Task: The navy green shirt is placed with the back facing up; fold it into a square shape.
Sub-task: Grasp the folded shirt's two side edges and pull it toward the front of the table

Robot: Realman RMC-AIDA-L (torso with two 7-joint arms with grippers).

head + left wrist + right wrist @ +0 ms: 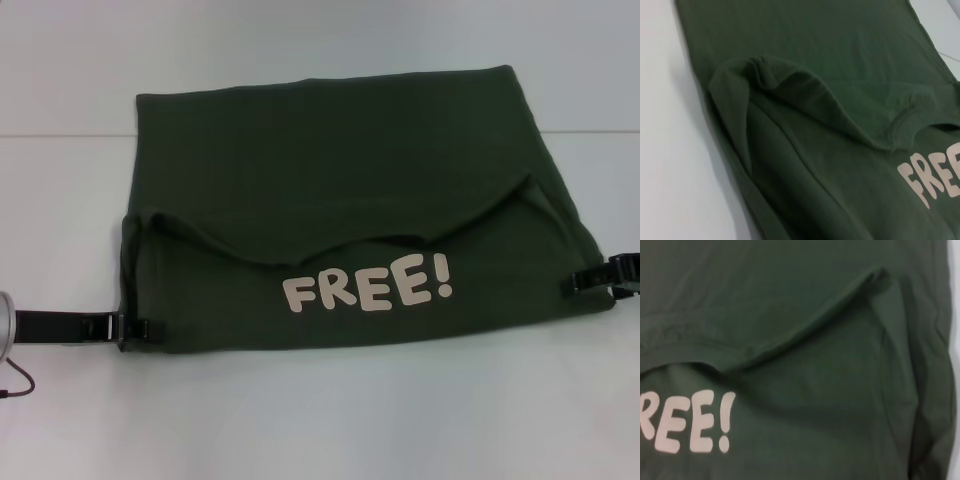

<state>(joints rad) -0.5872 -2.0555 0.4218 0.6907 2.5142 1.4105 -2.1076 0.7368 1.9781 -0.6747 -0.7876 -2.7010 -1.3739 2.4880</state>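
The navy green shirt point(340, 200) lies flat across the white tabletop point(300, 420), its near part folded back over itself so the cream "FREE!" lettering point(368, 283) faces up. The left gripper point(135, 328) and right gripper point(590, 280) sit low at the two ends of that folded band, apparently to control both sides at once and keep the crease straight. Whether either gripper's fingers are pinched on cloth or apart cannot be told.

Your head camera looks forward and down over whole shirt point(350, 200). Your wrist cameras sit close at opposite side edges; both catch cream lettering point(368, 285).
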